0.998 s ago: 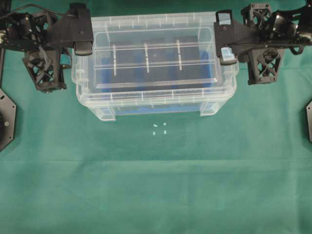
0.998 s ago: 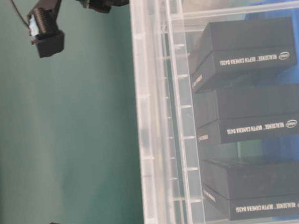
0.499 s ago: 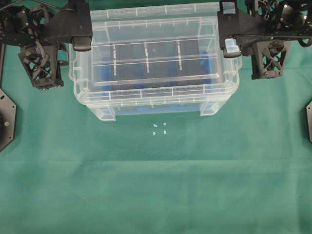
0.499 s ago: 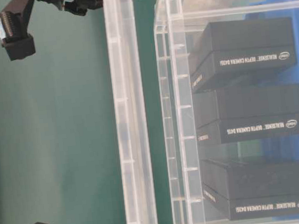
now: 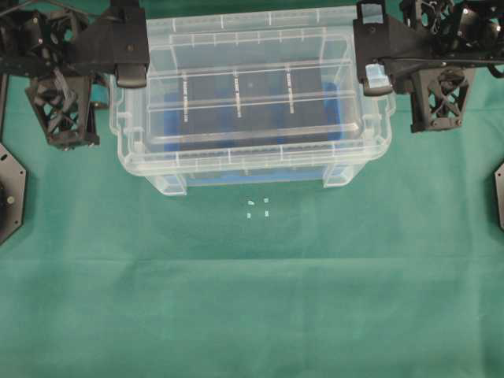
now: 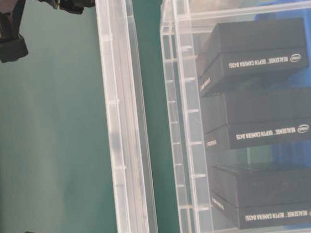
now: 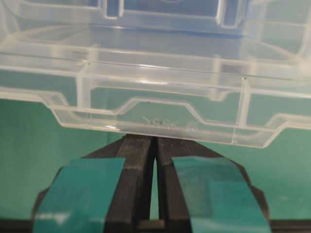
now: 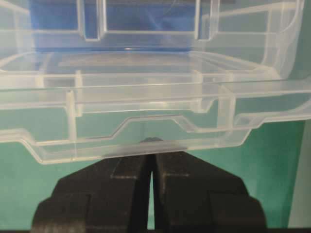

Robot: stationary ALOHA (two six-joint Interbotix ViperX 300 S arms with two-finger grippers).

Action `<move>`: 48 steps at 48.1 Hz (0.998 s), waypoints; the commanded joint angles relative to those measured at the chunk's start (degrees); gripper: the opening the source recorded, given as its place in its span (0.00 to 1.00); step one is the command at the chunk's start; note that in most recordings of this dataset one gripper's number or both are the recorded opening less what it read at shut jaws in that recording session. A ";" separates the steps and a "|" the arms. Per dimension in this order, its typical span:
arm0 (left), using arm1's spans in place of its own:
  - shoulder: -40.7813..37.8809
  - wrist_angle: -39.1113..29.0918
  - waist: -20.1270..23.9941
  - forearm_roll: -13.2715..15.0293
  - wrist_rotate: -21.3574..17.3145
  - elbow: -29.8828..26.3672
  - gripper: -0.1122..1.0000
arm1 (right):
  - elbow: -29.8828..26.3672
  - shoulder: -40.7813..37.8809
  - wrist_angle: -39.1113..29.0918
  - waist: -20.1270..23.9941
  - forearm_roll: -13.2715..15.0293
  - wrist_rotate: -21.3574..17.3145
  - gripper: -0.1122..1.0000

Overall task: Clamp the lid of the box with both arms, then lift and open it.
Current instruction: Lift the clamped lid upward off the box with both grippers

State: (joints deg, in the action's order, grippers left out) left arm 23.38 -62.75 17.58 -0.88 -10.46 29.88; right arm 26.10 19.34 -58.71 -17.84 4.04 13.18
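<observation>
The clear lid [image 5: 252, 153] hangs level above the box [image 5: 337, 178], held at both short ends. In the table-level view, which is turned on its side, the lid [image 6: 126, 125] stands apart from the box [image 6: 189, 146] with green cloth showing between. My left gripper [image 5: 132, 75], teal-taped, is shut on the lid's left edge; its tips [image 7: 155, 140] meet under the lid [image 7: 155, 97]. My right gripper [image 5: 376, 79] pinches the lid's right edge; its tips [image 8: 151, 156] close under the rim [image 8: 146, 109]. Black packs [image 5: 236, 102] lie on a blue liner [image 5: 167, 126].
Green cloth [image 5: 252, 299] covers the table. A few small white bits [image 5: 258, 206] lie in front of the box. Black base plates sit at the left edge [image 5: 9, 193] and the right edge [image 5: 499, 193]. Lattice wrists [image 5: 61, 110] [image 5: 441, 98] flank the box.
The lid has come off the box and risen; the gap seen at table level has widened. Both arms moved up with it, still gripping its ends.
</observation>
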 commanded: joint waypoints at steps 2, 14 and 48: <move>0.97 0.88 -1.85 0.18 1.05 -3.25 0.11 | -3.34 1.23 0.88 3.16 -0.70 -1.85 0.11; 1.49 -0.44 -5.62 0.18 4.13 -2.99 0.11 | -3.34 1.41 -0.26 7.91 -0.44 -5.98 0.11; 0.97 -0.53 -22.06 -0.53 17.84 -2.81 0.11 | -3.34 1.41 -3.78 25.14 6.15 -23.12 0.11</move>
State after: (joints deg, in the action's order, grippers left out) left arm 24.43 -64.69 -3.52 -0.79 5.98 29.88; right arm 26.19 20.48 -63.90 4.57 9.49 -8.17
